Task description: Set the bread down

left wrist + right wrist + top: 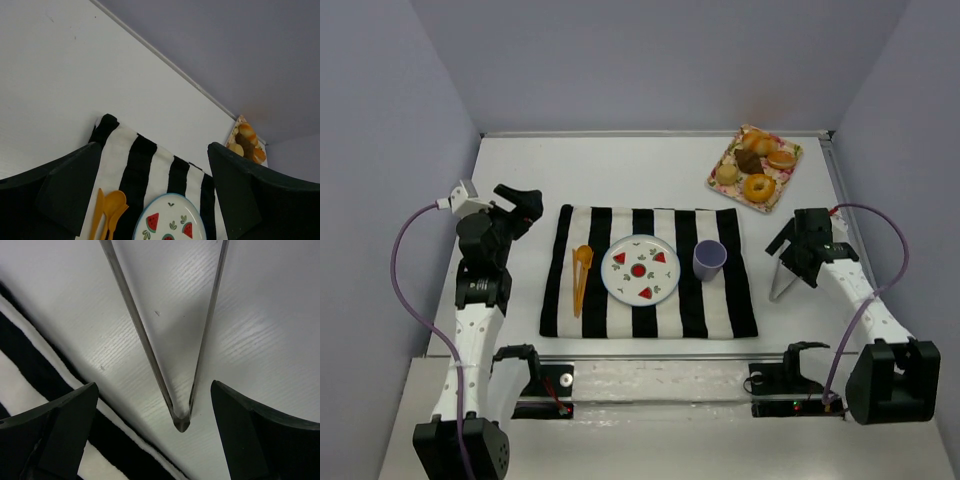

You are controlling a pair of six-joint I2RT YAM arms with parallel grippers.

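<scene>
1. We see the bread (757, 165) heaped on a tray (786, 180) at the table's (620, 170) far right corner, well apart from both arms.
2. A striped cloth (620, 320) lies mid-table. On it sit a watermelon-patterned plate (640, 268) with no bread on it, a purple cup (709, 259) to its right, and orange cutlery (581, 275) to its left.
3. Metal tongs (782, 280) lie flat on the bare table just right of the cloth.
4. The right gripper (798, 255) hovers over the tongs with its fingers (60, 435) spread wide. In the wrist view the tongs' joined end points toward the camera between them, and neither finger touches it.
5. The left gripper (520, 205) hangs left of the cloth with its fingers (65, 195) also spread and holding nothing. Its camera looks across the cloth's far corner toward the tray.
</scene>
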